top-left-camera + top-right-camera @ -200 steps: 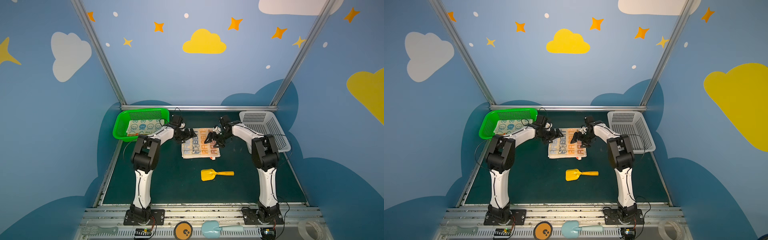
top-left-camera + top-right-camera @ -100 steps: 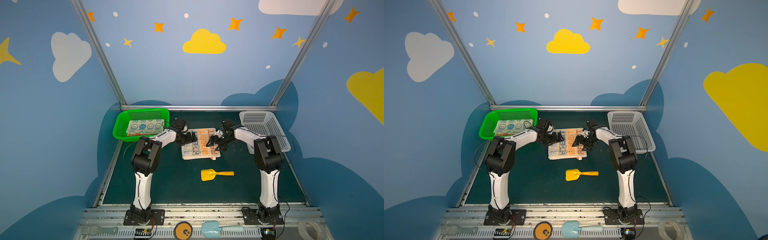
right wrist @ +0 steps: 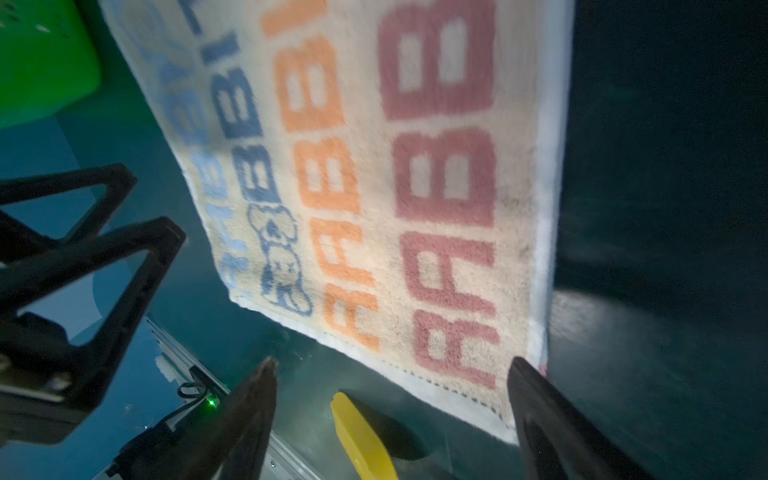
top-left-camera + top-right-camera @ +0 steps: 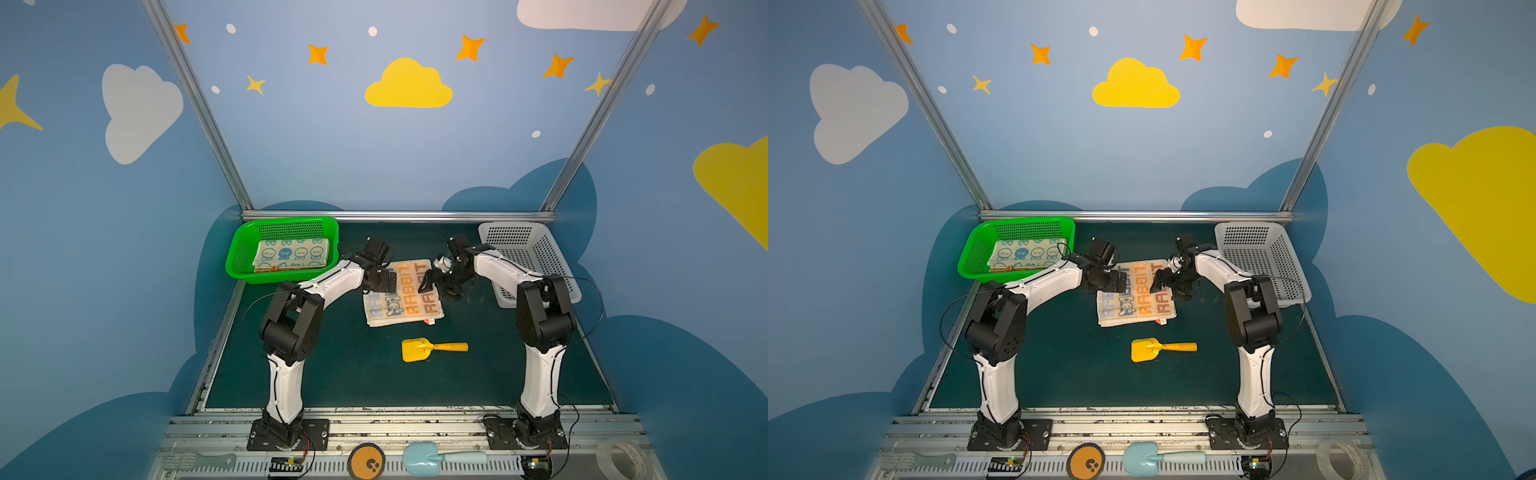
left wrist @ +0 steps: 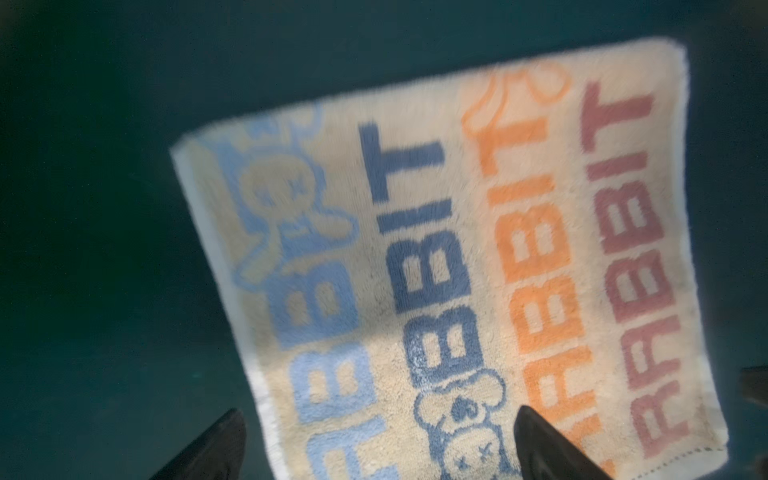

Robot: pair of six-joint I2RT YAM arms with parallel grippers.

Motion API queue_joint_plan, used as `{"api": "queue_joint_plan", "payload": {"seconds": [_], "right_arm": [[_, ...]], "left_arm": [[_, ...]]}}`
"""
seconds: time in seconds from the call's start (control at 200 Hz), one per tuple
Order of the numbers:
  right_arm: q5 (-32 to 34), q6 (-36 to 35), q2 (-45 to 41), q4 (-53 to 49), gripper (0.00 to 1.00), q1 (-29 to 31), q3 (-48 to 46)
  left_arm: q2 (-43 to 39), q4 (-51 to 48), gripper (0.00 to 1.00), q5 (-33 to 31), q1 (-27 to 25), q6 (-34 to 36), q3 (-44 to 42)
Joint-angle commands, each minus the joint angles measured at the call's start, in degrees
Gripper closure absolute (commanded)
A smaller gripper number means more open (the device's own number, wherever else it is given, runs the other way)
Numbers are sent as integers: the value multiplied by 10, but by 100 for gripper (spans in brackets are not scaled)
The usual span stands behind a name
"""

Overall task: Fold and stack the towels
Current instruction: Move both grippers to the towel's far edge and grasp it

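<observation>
The lettered towel (image 4: 409,299) (image 4: 1142,299) lay flat on the dark green mat (image 4: 332,374) at the middle of the table, its rows of "RABBIT" running near to far in pale blue, dark blue, orange and a dusky red. The left gripper (image 4: 384,282) (image 4: 1117,280) hung over the towel's far-left part with its fingers spread wide and nothing between them. In the left wrist view the left gripper (image 5: 378,411) had one fingertip over the bare mat beside the cloth's edge and the other over the towel (image 5: 457,257). The right gripper (image 4: 430,282) (image 4: 1160,280) stood over the far-right edge, also well open and holding nothing. In the right wrist view its tips (image 3: 392,361) straddled a corner of the towel (image 3: 374,187). Whether any tip touched the cloth could not be told.

At the far left, the green basket (image 4: 286,220) (image 4: 1025,227) held the cream-and-blue face towel (image 4: 291,252) (image 4: 1027,252), with a strip of orange cloth (image 4: 266,269) showing under its near edge. The white basket (image 4: 528,249) (image 4: 1262,249) sat at the far right. A yellow toy shovel (image 4: 419,349) (image 4: 1148,349) (image 3: 361,436) lay just nearer than the lettered towel, apart from it.
</observation>
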Motion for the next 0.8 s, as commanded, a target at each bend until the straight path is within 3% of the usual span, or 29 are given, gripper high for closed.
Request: {"api": "queue_joint_plan", "payload": {"seconds": [0.0,0.095,0.16,0.34,0.436,0.516,0.791], "right_arm": [[-6,-29,35,-54,14,-16,100],[-18,-37,90,-79,14,-21,197],[-8,-44,134,-103,14,-22,269],[17,-99,257,-155,15,-30,450],[30,-131,287,-134,17,-33,466],[38,-154,298,-111,22,-34,458],[83,-142,339,-81,34,-35,472]], "left_arm": [[-22,17,0,-153,3,81,29],[11,10,0,-146,5,122,81],[45,-22,0,-123,11,105,130],[160,-103,0,74,72,32,268],[237,-200,0,158,98,30,387],[287,-251,0,180,108,30,451],[320,-249,6,229,134,32,451]]}}
